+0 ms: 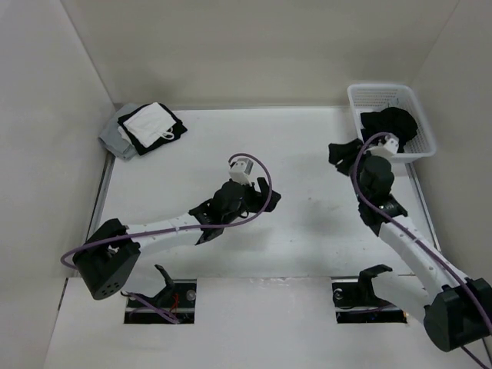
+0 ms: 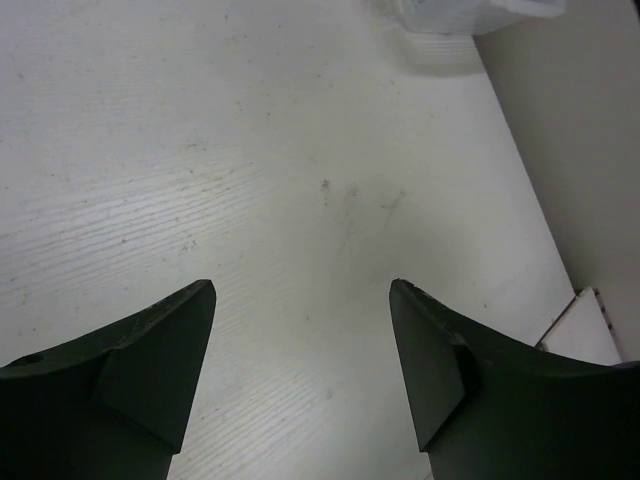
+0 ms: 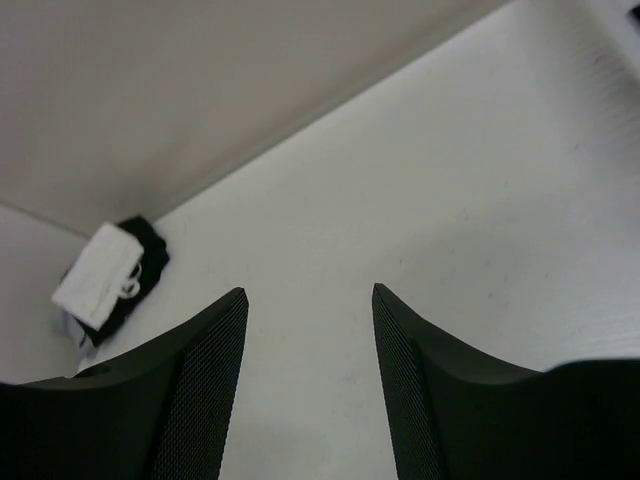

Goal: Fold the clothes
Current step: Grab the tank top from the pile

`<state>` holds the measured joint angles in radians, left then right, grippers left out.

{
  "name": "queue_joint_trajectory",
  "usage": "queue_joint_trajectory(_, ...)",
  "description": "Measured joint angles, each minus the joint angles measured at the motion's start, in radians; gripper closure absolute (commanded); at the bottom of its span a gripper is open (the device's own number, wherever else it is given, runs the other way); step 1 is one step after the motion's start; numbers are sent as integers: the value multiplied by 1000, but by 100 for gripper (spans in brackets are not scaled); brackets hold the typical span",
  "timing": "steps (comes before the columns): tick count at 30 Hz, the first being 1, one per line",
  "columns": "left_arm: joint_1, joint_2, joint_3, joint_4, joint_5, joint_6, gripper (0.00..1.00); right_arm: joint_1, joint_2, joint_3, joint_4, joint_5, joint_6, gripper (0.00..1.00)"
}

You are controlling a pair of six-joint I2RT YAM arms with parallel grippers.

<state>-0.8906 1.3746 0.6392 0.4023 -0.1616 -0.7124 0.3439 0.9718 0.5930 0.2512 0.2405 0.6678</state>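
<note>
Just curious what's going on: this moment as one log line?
left gripper: open, empty, over table | right gripper: open, empty, beside basket | black garment: bunched in basket

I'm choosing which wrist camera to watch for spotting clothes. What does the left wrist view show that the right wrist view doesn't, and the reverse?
Only the left wrist view shows a corner of the white basket, at the picture's top edge. Only the right wrist view shows the pile of clothes, a white piece on top, near the table's corner. Both show an open end effector with nothing between its fingers, the left end effector and the right end effector, above the bare white table.
</note>
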Motion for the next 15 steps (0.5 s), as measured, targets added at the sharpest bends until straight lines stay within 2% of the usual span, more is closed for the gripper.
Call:
queue_joint_trajectory(4, -2, -42, -1, 18, 19, 15, 30, -156, 40, 174, -35, 17, -19, 55)
queue_joint_trajectory(5, -2, -43, -5, 27, 24, 24, 30, -185, 55, 204, -35, 20, -22, 64)
queue_joint_trajectory(6, -2, -43, -6, 27, 24, 26, 30, -213, 70, 227, -37, 26, -23, 66)
queue_joint_trajectory(10, -2, -43, -40, 49, 34, 50, 34, -253, 125, 279, -69, 31, -40, 92)
queue_joint_trajectory(11, -2, -43, -51, 57, 35, 54, 35, -261, 146, 295, -78, 31, -47, 96)
queue_joint_trajectory(14, -1, -42, -80, 79, 38, 62, 42, -307, 214, 348, -129, 38, -70, 96)
queue_joint_trajectory(15, 0, -41, -85, 81, 39, 65, 45, -334, 243, 373, -148, 43, -77, 90)
